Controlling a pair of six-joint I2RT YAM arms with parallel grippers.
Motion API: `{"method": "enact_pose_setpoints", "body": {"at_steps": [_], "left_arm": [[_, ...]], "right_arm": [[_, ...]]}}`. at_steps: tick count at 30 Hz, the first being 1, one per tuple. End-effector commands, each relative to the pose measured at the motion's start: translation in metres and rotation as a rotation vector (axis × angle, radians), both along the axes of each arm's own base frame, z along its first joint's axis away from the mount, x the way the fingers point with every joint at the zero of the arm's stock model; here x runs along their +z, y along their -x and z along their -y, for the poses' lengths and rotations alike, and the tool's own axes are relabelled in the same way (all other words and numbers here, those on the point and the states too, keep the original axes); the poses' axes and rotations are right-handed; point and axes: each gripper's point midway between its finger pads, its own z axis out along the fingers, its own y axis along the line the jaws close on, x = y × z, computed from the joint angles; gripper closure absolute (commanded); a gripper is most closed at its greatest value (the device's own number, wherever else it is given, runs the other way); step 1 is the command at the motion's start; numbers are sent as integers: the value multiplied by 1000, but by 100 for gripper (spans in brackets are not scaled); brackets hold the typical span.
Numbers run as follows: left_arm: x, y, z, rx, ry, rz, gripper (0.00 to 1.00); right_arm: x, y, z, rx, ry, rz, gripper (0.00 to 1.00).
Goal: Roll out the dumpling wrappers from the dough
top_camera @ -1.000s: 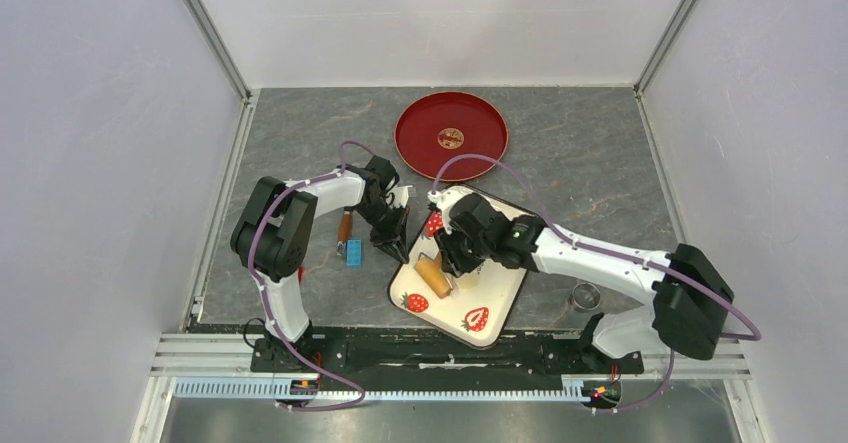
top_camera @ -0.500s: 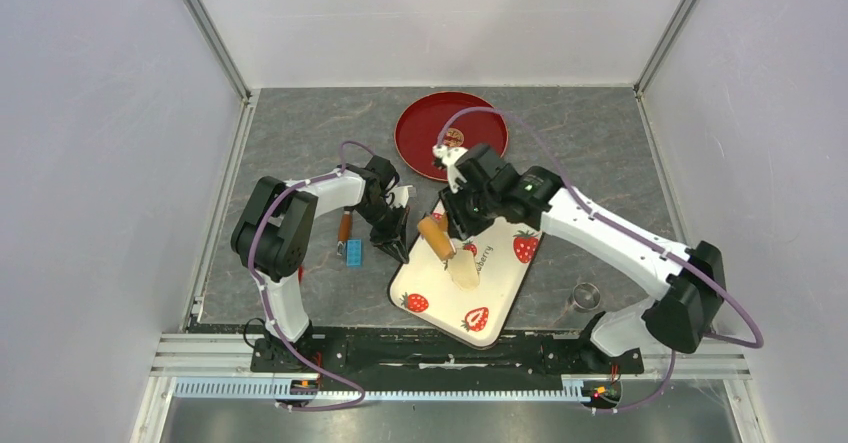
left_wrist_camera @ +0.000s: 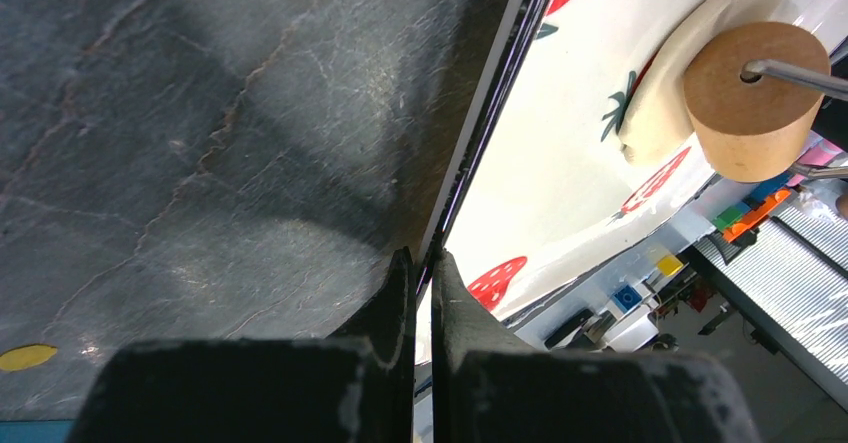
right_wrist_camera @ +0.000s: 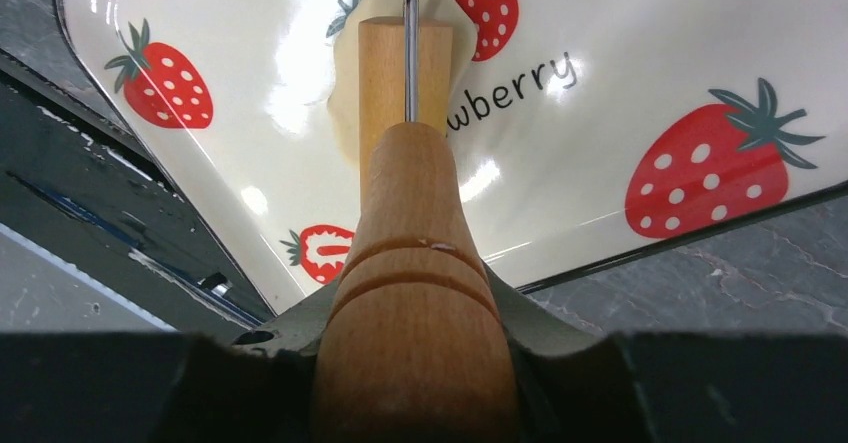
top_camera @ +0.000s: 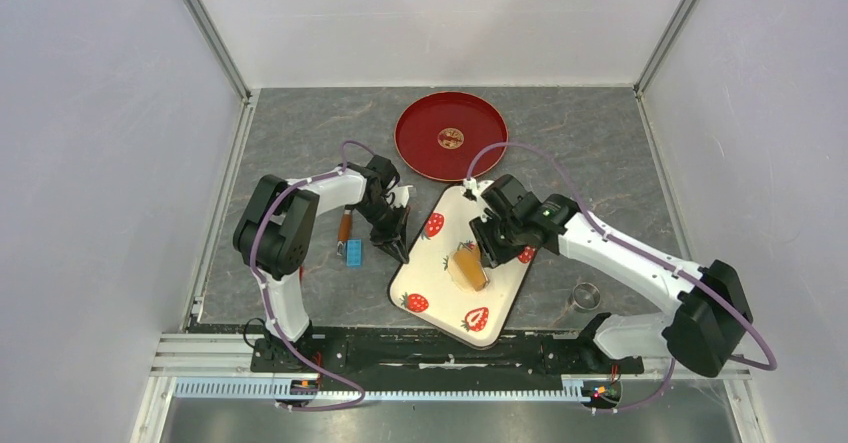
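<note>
Dough (right_wrist_camera: 345, 113) lies flattened on the tray (right_wrist_camera: 650, 53), a pale oval next to the printed word, with strawberries around it. The roller (right_wrist_camera: 405, 63) rests its drum right on top of it, so we see only a cream edge past the drum's left and right sides and its far end. Our right hand (right_wrist_camera: 415, 338) is grasping the roller by its wooden handle, one finger pressed to each side.

Our left hand (left_wrist_camera: 425, 283) is clenched at the tray's left rim. In the wrist view the dark rim runs into the thin slit between the fingers, so it appears pinched there.

From above, the tray sits aslant on the grey worktop (top_camera: 590, 163), its far corner near the red plate (top_camera: 425, 128). A small metal ring (top_camera: 587, 295) stands apart to the tray's right. A blue block (top_camera: 353, 252) and a brown-handled tool (top_camera: 345, 227) lie just left of the left hand.
</note>
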Motion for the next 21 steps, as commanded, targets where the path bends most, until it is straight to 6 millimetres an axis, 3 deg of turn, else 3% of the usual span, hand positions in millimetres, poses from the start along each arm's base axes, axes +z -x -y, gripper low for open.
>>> {"method": "enact_pose_setpoints", "body": {"at_steps": [1, 5, 15, 21], "left_arm": [[-24, -12, -26, 5, -135, 32, 98], [-24, -11, -26, 4, -134, 29, 98], [-23, -12, -26, 11, -134, 35, 98], [-23, -12, -26, 11, -135, 38, 98]], "right_arm": [[5, -3, -7, -3, -85, 68, 100], [-16, 8, 0, 5, -62, 53, 100], [-94, 62, 51, 6, 104, -24, 100], [-117, 80, 67, -7, 173, -38, 100]]}}
